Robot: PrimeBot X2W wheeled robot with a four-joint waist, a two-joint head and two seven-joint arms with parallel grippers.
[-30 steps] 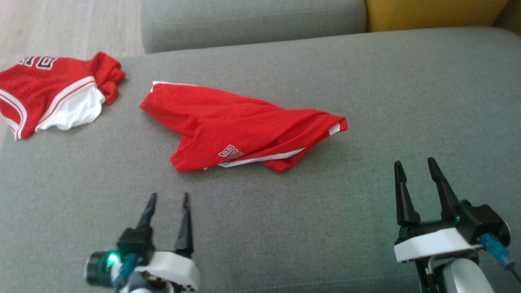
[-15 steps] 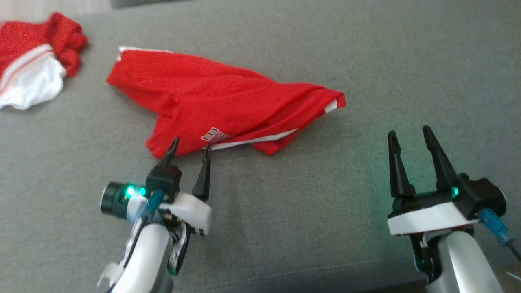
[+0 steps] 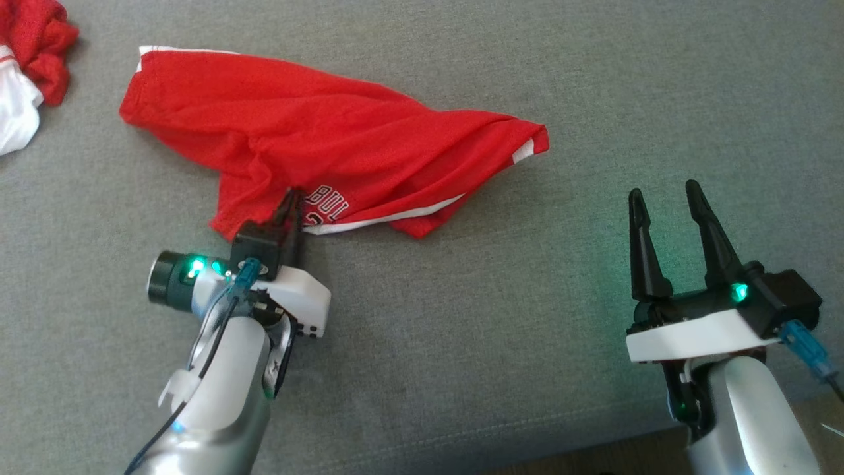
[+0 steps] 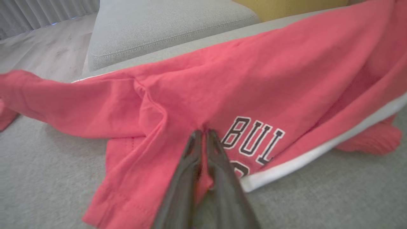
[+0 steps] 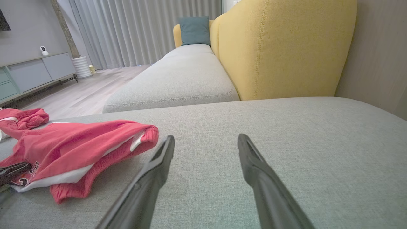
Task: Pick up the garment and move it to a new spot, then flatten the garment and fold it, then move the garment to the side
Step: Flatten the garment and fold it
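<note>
1. Surface. A grey sofa seat (image 3: 475, 343) is seen under both arms in the head view.

2. Task item. The red garment (image 3: 330, 132) is found lying crumpled on the seat, toward 11 o'clock from the middle of the head view, its long axis running from 10 o'clock to 3 o'clock. Dark lettering (image 3: 326, 201) and a white stripe (image 3: 395, 218) are noted along its near hem. In the right wrist view the garment (image 5: 73, 140) is placed at 9 o'clock.

3. Left gripper (image 3: 293, 204). It is located at the garment's near edge, at 6 o'clock of the cloth, just beside the lettering. In the left wrist view (image 4: 203, 135) its two fingers (image 4: 222, 178) are drawn together with a fold of red fabric pinched between them; the garment (image 4: 270, 79) is bunched into creases at the tips. The cloth is judged clamped.

4. Right gripper (image 3: 663, 188). It is recorded at 3 o'clock of the head view, well apart from the garment, over bare seat. Its fingers are spread wide with nothing between them, as confirmed in the right wrist view (image 5: 206, 137).

5. Other items. A second red garment (image 3: 33, 39) with a white part is seen at 10 o'clock, at the corner of the head view, apart from the first. A yellow backrest (image 5: 279, 47) is noted at 1 o'clock of the right wrist view.
</note>
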